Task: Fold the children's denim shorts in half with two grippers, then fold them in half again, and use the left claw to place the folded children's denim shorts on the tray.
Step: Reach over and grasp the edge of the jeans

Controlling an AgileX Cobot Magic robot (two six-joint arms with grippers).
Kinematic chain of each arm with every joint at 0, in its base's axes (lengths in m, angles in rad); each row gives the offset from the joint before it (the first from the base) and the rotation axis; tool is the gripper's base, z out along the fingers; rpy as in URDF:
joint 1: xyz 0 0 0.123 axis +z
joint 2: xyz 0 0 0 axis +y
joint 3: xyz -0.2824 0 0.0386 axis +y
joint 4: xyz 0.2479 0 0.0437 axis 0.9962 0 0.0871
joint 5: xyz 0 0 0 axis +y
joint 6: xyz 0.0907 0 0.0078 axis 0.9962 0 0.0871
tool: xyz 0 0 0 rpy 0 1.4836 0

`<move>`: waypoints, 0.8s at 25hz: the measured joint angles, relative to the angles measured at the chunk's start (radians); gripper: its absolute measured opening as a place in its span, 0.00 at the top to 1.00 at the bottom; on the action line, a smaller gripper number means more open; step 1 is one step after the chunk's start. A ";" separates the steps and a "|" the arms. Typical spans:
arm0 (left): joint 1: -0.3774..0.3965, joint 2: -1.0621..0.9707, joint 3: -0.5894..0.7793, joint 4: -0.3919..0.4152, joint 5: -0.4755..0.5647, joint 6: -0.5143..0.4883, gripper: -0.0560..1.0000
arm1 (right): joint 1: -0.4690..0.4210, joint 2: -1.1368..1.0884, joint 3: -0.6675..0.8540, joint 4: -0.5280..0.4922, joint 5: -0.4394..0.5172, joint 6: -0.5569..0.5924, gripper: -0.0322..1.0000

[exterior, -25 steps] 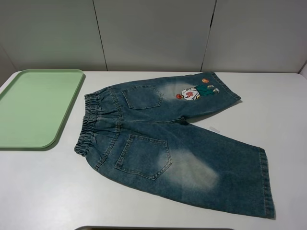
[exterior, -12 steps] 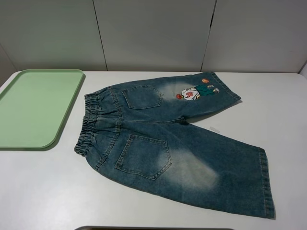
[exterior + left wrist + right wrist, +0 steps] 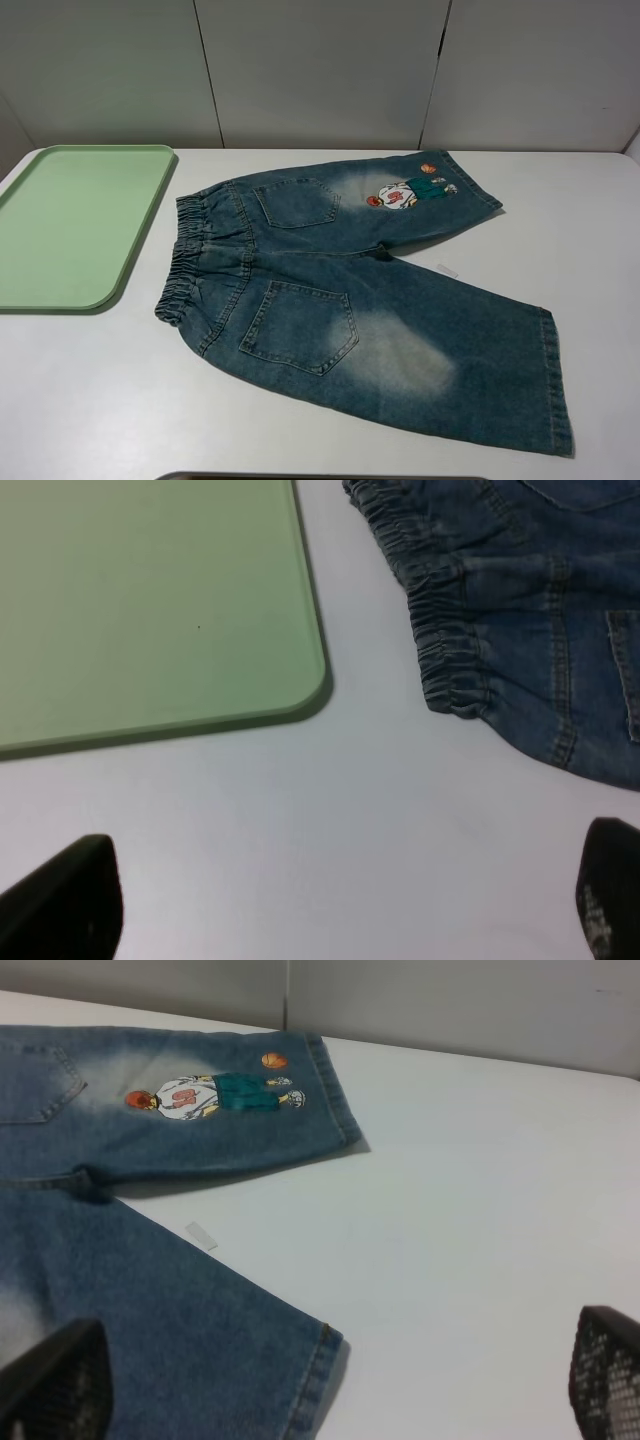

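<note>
The children's denim shorts [image 3: 340,290] lie spread flat on the white table, back pockets up, gathered waistband toward the tray, legs pointing right; a cartoon patch [image 3: 400,193] sits on the far leg. The pale green tray [image 3: 70,225] rests at the left. Neither arm shows in the high view. In the left wrist view my left gripper [image 3: 350,905] stands open above bare table, near the tray's corner [image 3: 300,680] and the waistband [image 3: 440,650]. In the right wrist view my right gripper [image 3: 330,1390] stands open over the near leg's hem [image 3: 310,1380], nothing between its fingers.
A grey panelled wall [image 3: 320,70] runs behind the table. White table top [image 3: 570,220] shows to the right of the shorts and in front of the tray. A small white label [image 3: 201,1236] lies between the legs. A dark edge [image 3: 320,476] shows at the front.
</note>
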 joint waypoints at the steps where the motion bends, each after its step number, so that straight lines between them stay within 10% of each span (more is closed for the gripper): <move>1: 0.000 0.000 0.000 0.000 0.000 0.000 0.10 | 0.000 0.000 0.000 0.000 0.000 0.000 0.30; 20: -0.045 0.000 -0.021 -0.090 -0.035 0.077 0.10 | 0.000 0.024 -0.019 0.104 0.000 -0.096 0.30</move>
